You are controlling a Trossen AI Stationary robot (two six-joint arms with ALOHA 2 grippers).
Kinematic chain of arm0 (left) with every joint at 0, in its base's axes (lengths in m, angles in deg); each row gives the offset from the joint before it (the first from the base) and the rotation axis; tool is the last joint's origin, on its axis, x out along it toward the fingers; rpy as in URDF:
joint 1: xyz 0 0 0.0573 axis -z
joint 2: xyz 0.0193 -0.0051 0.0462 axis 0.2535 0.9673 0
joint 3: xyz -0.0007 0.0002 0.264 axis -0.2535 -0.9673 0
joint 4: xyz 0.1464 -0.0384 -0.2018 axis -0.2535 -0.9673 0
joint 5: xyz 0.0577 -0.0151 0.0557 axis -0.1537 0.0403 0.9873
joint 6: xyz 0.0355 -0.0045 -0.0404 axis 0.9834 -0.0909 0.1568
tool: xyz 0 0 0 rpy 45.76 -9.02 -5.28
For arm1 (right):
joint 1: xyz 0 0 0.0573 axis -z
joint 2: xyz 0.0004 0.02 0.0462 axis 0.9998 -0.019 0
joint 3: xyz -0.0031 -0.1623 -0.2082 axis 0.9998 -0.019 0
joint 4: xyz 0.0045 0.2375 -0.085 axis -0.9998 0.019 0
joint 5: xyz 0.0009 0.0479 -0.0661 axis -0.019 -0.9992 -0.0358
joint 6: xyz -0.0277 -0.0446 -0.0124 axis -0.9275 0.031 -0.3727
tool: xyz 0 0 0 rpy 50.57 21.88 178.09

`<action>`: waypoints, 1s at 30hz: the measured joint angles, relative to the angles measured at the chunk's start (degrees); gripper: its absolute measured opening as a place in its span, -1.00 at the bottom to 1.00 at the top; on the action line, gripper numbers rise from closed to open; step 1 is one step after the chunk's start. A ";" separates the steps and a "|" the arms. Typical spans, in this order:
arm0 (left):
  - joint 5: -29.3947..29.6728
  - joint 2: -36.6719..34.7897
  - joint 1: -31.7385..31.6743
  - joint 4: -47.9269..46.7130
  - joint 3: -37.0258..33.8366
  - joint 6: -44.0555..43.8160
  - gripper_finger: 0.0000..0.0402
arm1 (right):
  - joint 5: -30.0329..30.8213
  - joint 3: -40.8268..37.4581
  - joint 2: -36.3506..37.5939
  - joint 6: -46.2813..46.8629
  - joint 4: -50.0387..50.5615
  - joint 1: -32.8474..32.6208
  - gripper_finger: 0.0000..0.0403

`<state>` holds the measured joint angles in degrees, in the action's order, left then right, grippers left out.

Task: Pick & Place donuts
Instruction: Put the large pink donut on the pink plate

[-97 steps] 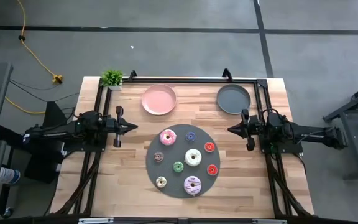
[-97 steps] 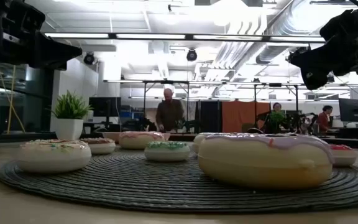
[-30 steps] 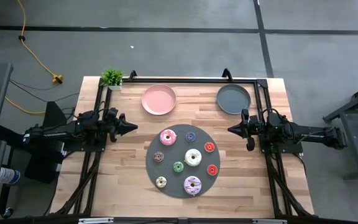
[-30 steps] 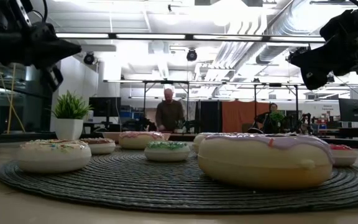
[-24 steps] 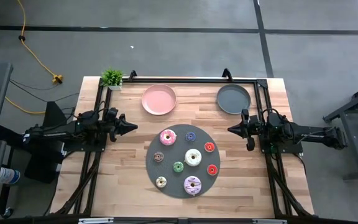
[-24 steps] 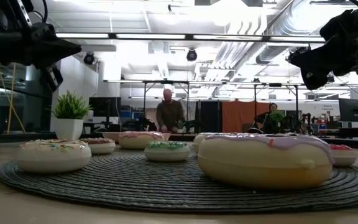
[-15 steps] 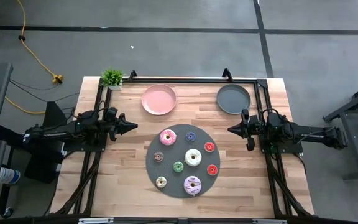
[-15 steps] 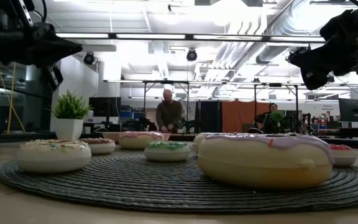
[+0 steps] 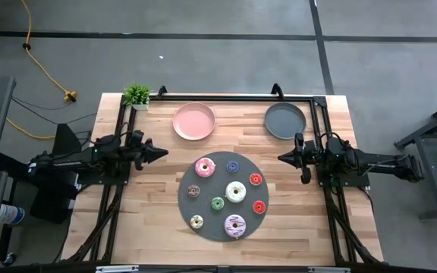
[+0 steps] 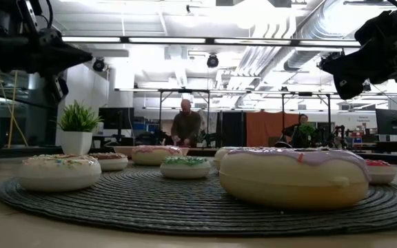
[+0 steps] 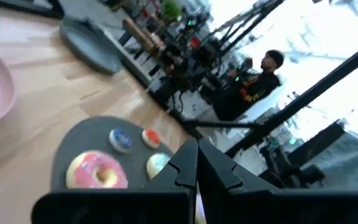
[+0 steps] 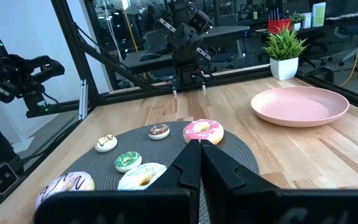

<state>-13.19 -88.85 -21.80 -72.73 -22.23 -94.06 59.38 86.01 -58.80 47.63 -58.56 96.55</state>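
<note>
your left gripper [image 9: 160,152], fingers pressed together and empty, hangs just off the dark round mat [image 9: 196,206]; the pink-frosted donut [image 9: 204,167] on the mat's near edge lies closest. your right gripper [image 9: 283,158], likewise pinched together, waits opposite.

The surface [image 9: 158,220] is light wood in joined strips, smooth with a soft shine. The round mat [image 10: 185,207] looks woven from dark grey cord, ribbed and matt. The donuts [image 10: 293,178] seem to be smooth plastic, a little glossy on the frosting. The pink plate [image 12: 300,106] is smooth and half-matt. The frame [image 9: 218,98] around the surface looks like black metal.
</note>
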 joint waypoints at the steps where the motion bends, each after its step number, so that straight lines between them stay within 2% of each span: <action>1: 0.00 0.00 0.00 0.58 0.00 0.05 -1.00 | 0.02 0.02 0.00 0.00 -0.02 0.02 -0.99; 7: 3.13 0.14 0.00 -3.92 1.86 0.24 -1.00 | 0.01 0.02 0.00 0.00 -0.02 0.00 -0.99; 12: 4.72 2.80 0.00 -3.46 5.22 7.13 -1.00 | 0.02 0.00 0.00 0.00 -0.02 0.02 -0.98; 18: 3.64 12.48 0.00 -3.34 11.52 16.27 -1.00 | 0.00 0.01 0.00 0.00 -0.02 0.01 -0.97; 26: -4.04 30.79 0.01 -3.71 23.39 36.48 -1.00 | 0.00 0.02 0.00 0.00 -0.02 0.00 -0.96; 30: -8.10 36.46 0.02 -3.87 26.36 40.13 -1.00 | 0.02 0.02 0.00 0.00 -0.02 0.00 -0.96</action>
<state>-21.29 -52.39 -21.78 -76.60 4.14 -53.93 59.40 86.03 -58.80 47.63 -58.58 96.55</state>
